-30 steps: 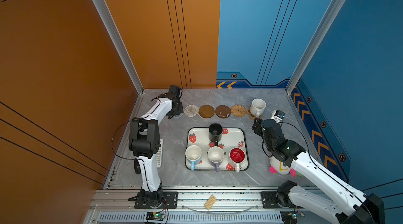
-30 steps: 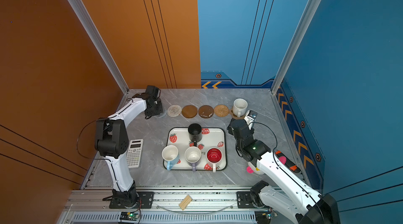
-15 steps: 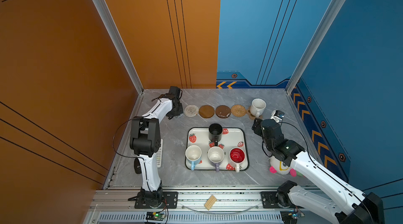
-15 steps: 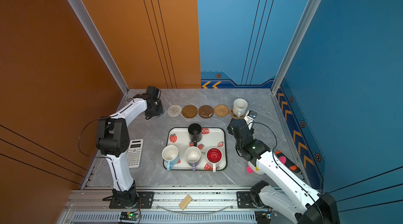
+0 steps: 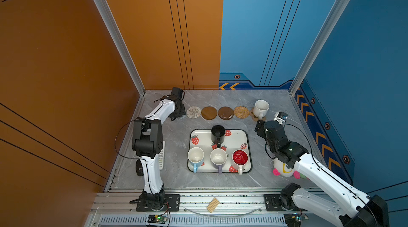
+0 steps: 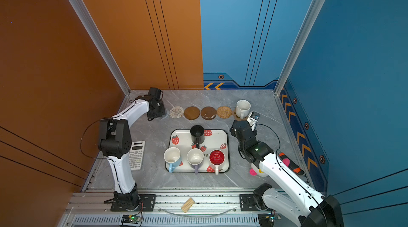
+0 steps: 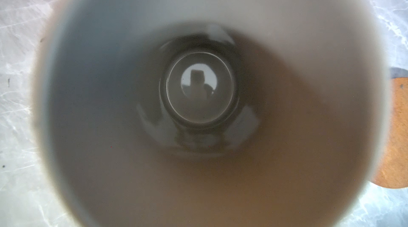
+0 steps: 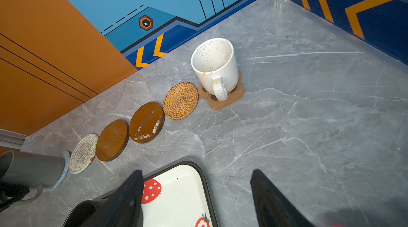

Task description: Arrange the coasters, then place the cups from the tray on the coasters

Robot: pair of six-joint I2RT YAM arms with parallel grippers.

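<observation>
Item 1, your left claw (image 5: 177,114): closed on the tall grey mug (image 8: 33,168); the mug stands upright directly beneath it on the grey woven coaster (image 8: 63,176).
Item 2, your right claw (image 8: 196,172): jaws spread wide, empty, poised over the tray (image 5: 235,143) at its far corner.
Item 3, coaster row, running from your left claw toward your right: cream woven coaster (image 8: 83,153); plain wooden disc (image 8: 112,140); scuffed wooden disc (image 8: 146,122); rattan coaster (image 8: 181,100); paw-print coaster (image 8: 223,103), carrying the speckled mug (image 8: 215,66), ahead of your right claw.
Item 4, on the tray: black mug (image 5: 218,134) just beside your right claw; blue mug (image 5: 195,157), lilac mug (image 5: 218,157) and red-lined mug (image 5: 240,158) nearer the front.
</observation>
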